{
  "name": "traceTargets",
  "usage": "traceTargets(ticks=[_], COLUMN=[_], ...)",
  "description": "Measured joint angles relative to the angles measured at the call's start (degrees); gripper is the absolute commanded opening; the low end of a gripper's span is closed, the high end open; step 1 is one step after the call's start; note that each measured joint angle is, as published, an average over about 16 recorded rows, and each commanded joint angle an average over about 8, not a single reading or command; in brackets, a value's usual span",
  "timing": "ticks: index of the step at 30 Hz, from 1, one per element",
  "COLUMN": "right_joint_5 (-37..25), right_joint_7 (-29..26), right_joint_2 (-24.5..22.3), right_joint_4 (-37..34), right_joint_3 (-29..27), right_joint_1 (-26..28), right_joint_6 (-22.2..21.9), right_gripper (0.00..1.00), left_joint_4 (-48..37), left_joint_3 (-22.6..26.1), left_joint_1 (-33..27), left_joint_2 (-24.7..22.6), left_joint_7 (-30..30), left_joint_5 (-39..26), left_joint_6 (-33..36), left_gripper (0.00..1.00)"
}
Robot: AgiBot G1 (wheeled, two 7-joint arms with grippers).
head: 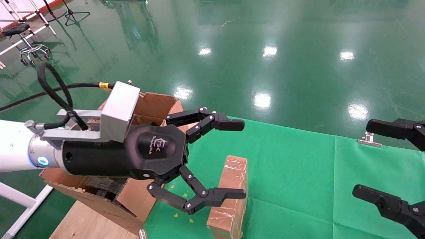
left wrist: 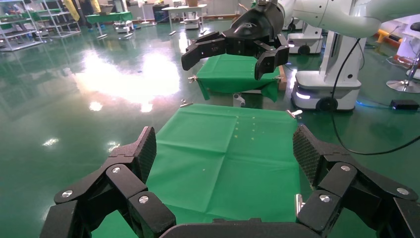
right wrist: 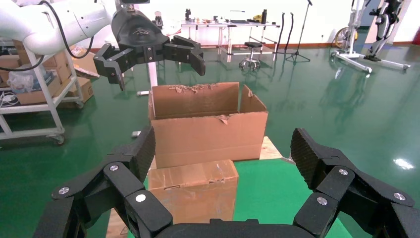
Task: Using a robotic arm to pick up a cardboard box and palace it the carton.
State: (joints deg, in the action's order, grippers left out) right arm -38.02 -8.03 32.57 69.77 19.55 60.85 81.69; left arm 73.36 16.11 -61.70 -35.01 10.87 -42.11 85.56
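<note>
The taped cardboard box (head: 232,199) lies on the green cloth, its long side running away from me. It also shows in the right wrist view (right wrist: 190,191). The carton (head: 156,103) stands just left of it, flaps up, dark foam inside; it also shows in the right wrist view (right wrist: 208,131). My left gripper (head: 244,159) on the white robotic arm is open and empty, in the air over the box beside the carton, seen above both from the right wrist (right wrist: 153,59). My right gripper (head: 360,158) is open and empty at the right. The box is out of the left wrist view.
The green cloth (head: 298,159) covers the table, held by metal clips (head: 369,141). The carton sits on a wooden board (head: 89,222) at the table's left end. A stool (head: 16,30) and stands are on the green floor far left.
</note>
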Motion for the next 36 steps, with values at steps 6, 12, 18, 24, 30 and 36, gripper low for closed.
traceTargets(ticks=[6, 12, 18, 24, 30, 36], right_joint_5=[0.0, 0.0, 0.0, 0.0, 0.0, 0.0], right_joint_7=[0.0, 0.0, 0.0, 0.0, 0.0, 0.0], right_joint_2=[0.0, 0.0, 0.0, 0.0, 0.0, 0.0], right_joint_4=[0.0, 0.0, 0.0, 0.0, 0.0, 0.0], right_joint_3=[0.0, 0.0, 0.0, 0.0, 0.0, 0.0], right_joint_1=[0.0, 0.0, 0.0, 0.0, 0.0, 0.0], right_joint_6=[0.0, 0.0, 0.0, 0.0, 0.0, 0.0], right_gripper=[1.0, 1.0, 0.5, 0.0, 0.0, 0.0], left_joint_4=[0.0, 0.0, 0.0, 0.4, 1.4, 2.0], left_joint_3=[0.0, 0.0, 0.3, 1.6, 3.4, 4.5], left_joint_1=[0.0, 0.0, -0.3, -2.1, -4.6, -6.4], left_joint_2=[0.0, 0.0, 0.4, 1.6, 3.2, 4.0], left_joint_7=[0.0, 0.0, 0.4, 2.8, 5.7, 7.6], left_joint_5=[0.0, 0.0, -0.9, -4.9, -9.9, -13.1], left_joint_6=[0.0, 0.0, -0.1, -1.2, -2.7, -3.8], left_gripper=[1.0, 1.0, 1.0, 1.0, 1.0, 1.0])
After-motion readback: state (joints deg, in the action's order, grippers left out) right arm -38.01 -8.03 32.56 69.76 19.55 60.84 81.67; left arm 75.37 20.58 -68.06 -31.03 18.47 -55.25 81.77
